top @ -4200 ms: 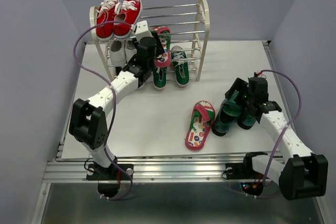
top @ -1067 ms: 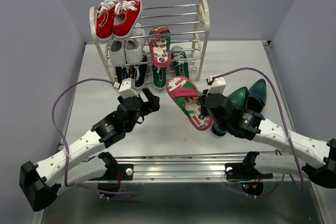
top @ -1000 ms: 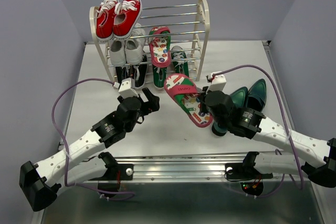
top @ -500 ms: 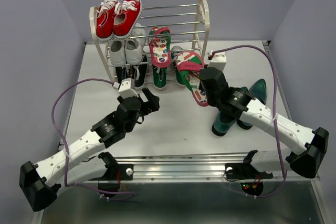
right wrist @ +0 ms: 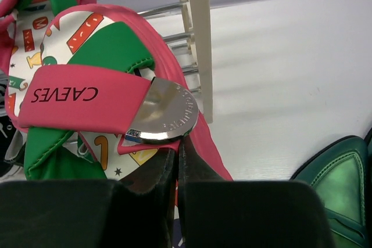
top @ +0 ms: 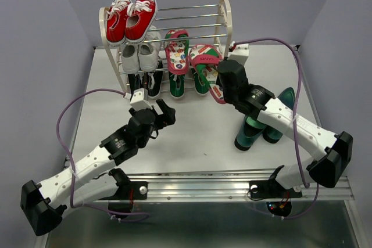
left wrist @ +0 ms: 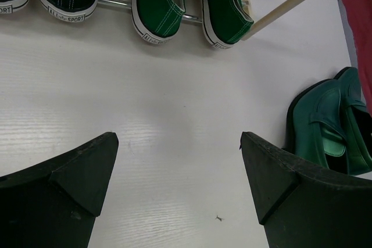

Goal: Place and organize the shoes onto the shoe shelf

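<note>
Red-strapped printed-sole flip-flop (top: 204, 63) lifted to chrome-rod shoe shelf (top: 226, 21)
Carried toward 12 o'clock; clamped by right gripper (right wrist: 176, 161), as wrist view shows; left gripper (left wrist: 177, 169) spread apart.

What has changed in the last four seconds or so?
The left end effector let go of the first flip-flop on the shelf and pulled back over the table, open. The right end effector left the heels, picked the second flip-flop off the table and carried it to the shelf, beside the first. The heels and red sneakers stayed put.
</note>
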`<state>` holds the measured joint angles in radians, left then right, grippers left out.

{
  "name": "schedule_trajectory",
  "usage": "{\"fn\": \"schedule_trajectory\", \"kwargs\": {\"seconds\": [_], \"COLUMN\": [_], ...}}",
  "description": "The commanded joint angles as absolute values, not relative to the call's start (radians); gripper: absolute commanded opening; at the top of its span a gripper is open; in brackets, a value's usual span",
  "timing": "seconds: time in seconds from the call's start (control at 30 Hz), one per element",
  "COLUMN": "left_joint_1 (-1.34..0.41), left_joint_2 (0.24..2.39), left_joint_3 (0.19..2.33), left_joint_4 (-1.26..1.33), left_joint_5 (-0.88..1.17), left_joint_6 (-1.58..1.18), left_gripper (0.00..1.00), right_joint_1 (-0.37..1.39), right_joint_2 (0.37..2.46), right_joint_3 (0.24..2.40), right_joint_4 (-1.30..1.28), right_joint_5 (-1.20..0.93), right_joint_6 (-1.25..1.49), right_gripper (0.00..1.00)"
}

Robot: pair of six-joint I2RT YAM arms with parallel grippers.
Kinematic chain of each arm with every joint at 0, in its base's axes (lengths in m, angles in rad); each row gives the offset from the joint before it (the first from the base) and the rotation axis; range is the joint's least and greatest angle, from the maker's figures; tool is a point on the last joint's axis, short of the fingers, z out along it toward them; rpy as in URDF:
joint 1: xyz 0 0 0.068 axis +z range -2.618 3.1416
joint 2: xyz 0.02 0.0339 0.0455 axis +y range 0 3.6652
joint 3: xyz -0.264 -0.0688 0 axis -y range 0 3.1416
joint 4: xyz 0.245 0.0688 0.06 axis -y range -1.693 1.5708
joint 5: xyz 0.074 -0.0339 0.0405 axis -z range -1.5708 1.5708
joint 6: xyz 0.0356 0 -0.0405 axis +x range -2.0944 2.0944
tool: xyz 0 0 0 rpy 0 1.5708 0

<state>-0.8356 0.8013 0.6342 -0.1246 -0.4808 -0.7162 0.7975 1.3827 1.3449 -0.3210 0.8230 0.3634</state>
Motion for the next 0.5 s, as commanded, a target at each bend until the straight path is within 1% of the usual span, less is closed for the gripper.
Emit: {"fn": "schedule_trajectory", "kwargs": {"seconds": [0.0, 0.17, 0.47], "left_joint_1": [-0.833, -0.834, -0.834], "left_joint_2": [0.770, 0.743, 0.726], "left_joint_3": [0.624, 0.611, 0.606], "left_joint_4": [-0.106, -0.113, -0.140], "left_joint_5": [-0.512, -0.520, -0.535], "left_joint_6": [-0.726, -0.736, -0.747], "left_gripper": [0.99, 0.99, 0.99], "right_joint_1": [0.773, 0.773, 0.753], "right_joint_2": [1.405, 1.454, 1.520], "right_joint_3": [1.443, 1.468, 1.506], "right_joint_4": [-0.172, -0.138, -0.069], "right_joint_5": [0.871, 0.942, 0.982], "right_joint_6": [0.405, 0.437, 0.469], "right_gripper": [0.01, 0.01, 0.01]}}
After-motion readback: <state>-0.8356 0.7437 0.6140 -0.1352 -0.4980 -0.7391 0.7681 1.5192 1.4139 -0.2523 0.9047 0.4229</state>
